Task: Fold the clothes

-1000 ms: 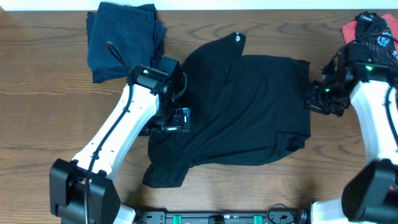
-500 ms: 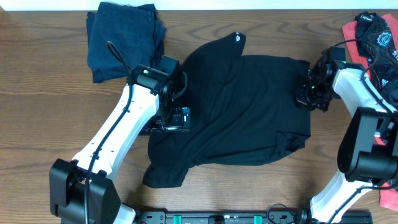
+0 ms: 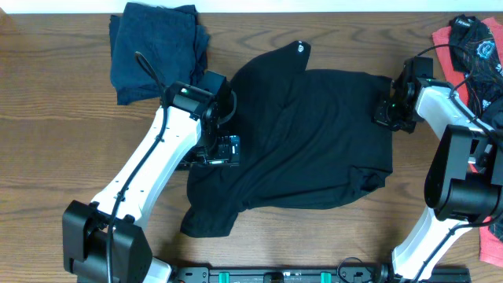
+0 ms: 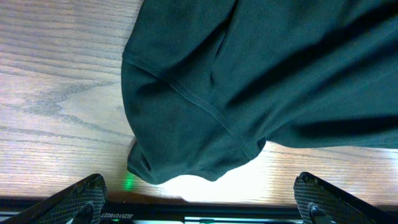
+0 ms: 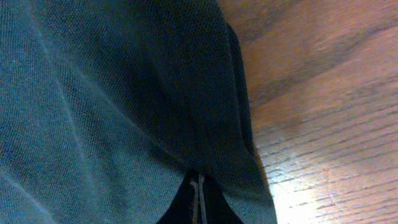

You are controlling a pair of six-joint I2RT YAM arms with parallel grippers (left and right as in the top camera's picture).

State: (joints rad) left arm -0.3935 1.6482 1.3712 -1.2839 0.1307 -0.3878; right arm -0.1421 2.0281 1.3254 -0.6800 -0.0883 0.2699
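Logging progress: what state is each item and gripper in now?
Black fabric T-shirt: spread out, wrinkled, unfolded.
Dark navy fabric garment: roughly folded, set aside.
Coral-red and black clothes pile: heaped, unfolded.
Left gripper: open, over the shirt's sleeve.
Right gripper: shut on the shirt's edge.

On the table, centre: spread shirt. Behind it to the left, at the rear: folded shirt. At the right rear edge: heap of clothes. The left gripper is over the spread shirt's left edge, the right gripper at the middle of its right edge.
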